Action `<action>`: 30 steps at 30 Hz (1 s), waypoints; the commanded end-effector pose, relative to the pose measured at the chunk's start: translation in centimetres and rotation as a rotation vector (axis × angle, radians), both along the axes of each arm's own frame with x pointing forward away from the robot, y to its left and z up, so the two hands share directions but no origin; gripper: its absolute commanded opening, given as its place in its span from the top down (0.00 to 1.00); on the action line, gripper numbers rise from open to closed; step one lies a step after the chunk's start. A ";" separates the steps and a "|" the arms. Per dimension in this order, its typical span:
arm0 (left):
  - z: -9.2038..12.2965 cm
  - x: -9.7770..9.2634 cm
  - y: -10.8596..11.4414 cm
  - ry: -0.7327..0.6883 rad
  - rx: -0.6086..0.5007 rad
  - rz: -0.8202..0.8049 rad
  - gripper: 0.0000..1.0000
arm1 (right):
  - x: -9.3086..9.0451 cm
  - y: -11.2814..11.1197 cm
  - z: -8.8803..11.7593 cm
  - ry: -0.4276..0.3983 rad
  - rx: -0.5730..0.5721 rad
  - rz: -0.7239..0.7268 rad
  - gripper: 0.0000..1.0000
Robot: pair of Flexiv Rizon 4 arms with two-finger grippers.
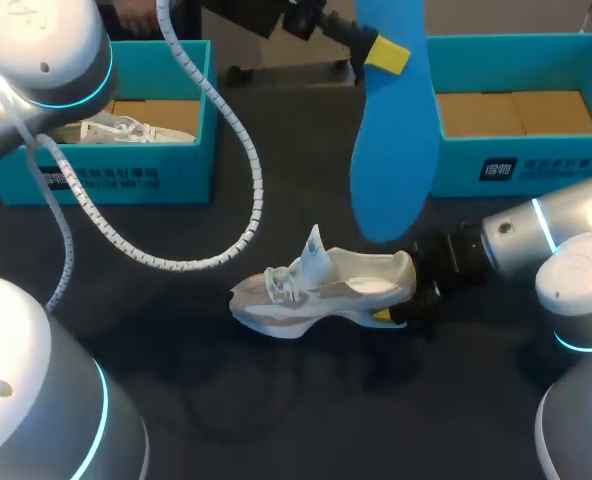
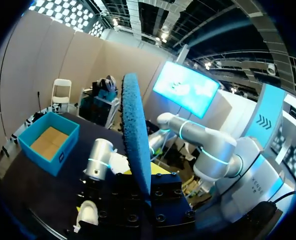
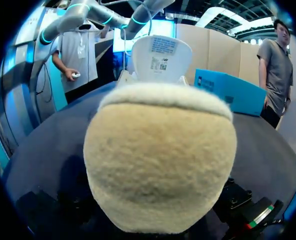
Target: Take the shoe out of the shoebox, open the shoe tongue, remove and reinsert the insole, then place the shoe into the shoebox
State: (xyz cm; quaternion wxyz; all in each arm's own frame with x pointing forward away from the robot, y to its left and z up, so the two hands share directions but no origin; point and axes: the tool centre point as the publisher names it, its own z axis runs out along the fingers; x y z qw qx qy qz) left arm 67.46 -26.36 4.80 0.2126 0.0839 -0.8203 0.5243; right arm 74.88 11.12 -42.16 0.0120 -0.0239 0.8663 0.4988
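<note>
L gripper [image 1: 381,52] clamps insole [image 1: 394,150] aloft; R gripper [image 1: 401,312] at shoe [image 1: 321,290] heel, grip unclear; shoe apart from R shoebox [image 1: 536,165].

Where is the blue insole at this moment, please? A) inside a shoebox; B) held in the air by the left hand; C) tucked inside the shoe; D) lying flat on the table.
B: the left hand grips the blue insole near its upper end, so it hangs in the air, clear of the shoe standing on the table.
</note>
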 end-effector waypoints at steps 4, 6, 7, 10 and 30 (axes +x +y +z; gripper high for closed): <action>-0.5 0.2 0.1 0.005 -0.012 -0.008 1.00 | 0.0 0.2 -0.3 0.000 -0.004 -0.001 1.00; -0.5 0.2 0.1 0.005 -0.012 -0.008 1.00 | 0.0 0.2 -0.3 0.000 -0.004 -0.001 1.00; -0.5 0.2 0.1 0.005 -0.012 -0.008 1.00 | 0.0 0.2 -0.3 0.000 -0.004 -0.001 1.00; -0.4 -0.1 -0.1 0.084 -0.044 -0.006 1.00 | 0.0 0.2 -0.3 0.000 -0.004 -0.001 1.00; 2.5 -6.9 2.1 0.609 0.069 -0.151 1.00 | 0.0 0.2 -0.3 0.000 -0.004 -0.001 1.00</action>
